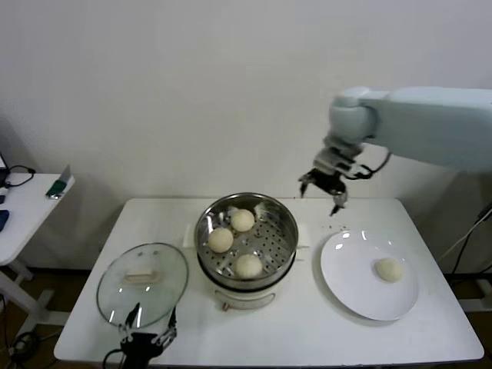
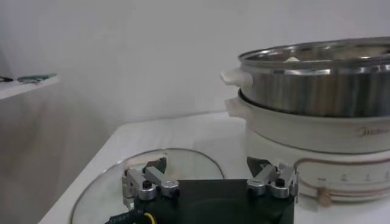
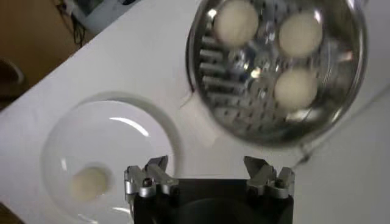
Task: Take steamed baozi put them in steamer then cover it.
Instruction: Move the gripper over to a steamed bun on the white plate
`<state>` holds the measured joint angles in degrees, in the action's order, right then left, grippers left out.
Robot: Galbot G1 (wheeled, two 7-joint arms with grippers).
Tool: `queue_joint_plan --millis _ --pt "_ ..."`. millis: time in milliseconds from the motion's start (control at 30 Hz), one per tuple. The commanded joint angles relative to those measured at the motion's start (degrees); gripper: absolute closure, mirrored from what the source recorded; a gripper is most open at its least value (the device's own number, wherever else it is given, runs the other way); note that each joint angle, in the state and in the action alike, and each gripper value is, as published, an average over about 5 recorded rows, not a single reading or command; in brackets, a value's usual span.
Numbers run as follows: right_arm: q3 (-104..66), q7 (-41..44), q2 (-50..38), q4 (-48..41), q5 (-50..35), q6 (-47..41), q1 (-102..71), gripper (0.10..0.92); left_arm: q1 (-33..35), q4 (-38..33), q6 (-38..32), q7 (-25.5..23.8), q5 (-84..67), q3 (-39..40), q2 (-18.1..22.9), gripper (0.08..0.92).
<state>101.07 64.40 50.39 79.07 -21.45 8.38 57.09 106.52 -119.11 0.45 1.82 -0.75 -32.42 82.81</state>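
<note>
Cover [image 1: 143,285] comes first on the left: the clear glass lid lies flat on the white worktop [image 1: 292,330], just beside the steamer, and it is not on the pot yet. The left gripper [image 1: 146,336] sits low at the near edge of the worktop, right by the near rim of the cover. Its jaws are wide apart and hold nothing. That arm looks like it is just waiting.

In the middle stands the steamer [image 1: 246,240], a shiny steel basket with holes on a cream pot. Three steamed baozi [image 1: 243,221] already sit inside it, close to each other but not stacked. So most of the filling job looks done.

On the right is a flat white plate [image 1: 350,280]. One last bun [image 1: 388,269] lies on it, well apart from the steamer. It has to go into the basket, and then the lid must go on top. Those two steps are left.

The right gripper [image 1: 323,187] hangs high in the air, behind and between the steamer and the plate. Its arm reaches in from the right side. The jaws point down, stand apart and are empty. The right wrist view shows both the steamer and the plate far below it.
</note>
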Motion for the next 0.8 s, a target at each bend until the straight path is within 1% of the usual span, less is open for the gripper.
queue_joint_plan --millis 33,200,367,600,800 --pt "1.93 -0.78 -17.98 -6.26 4.36 -7.23 -8.17 0.203 -0.2 0.02 0.09 -0.05 0.11 0.02 0.24 0.177" --pt "-7.82 -1.89 -22.5 -8.85 11.04 -8.83 -20.92 0.203 0.0 0.11 -0.27 -0.12 0.26 -0.39 0.42 0.177" --pt "-20.22 -3.38 -23.87 -11.52 15.66 -10.75 -35.45 0.203 0.17 0.17 -0.27 -0.19 0.47 -0.66 0.88 0.177" --pt "-33.65 -5.49 -21.89 -15.57 18.96 -12.75 -48.22 0.203 0.14 0.66 -0.12 -0.23 0.9 -0.66 1.52 0.177" --pt "-37.56 -6.76 -18.88 -18.55 19.82 -12.93 -51.47 0.203 0.04 0.78 0.01 -0.24 0.87 -0.9 1.58 0.177"
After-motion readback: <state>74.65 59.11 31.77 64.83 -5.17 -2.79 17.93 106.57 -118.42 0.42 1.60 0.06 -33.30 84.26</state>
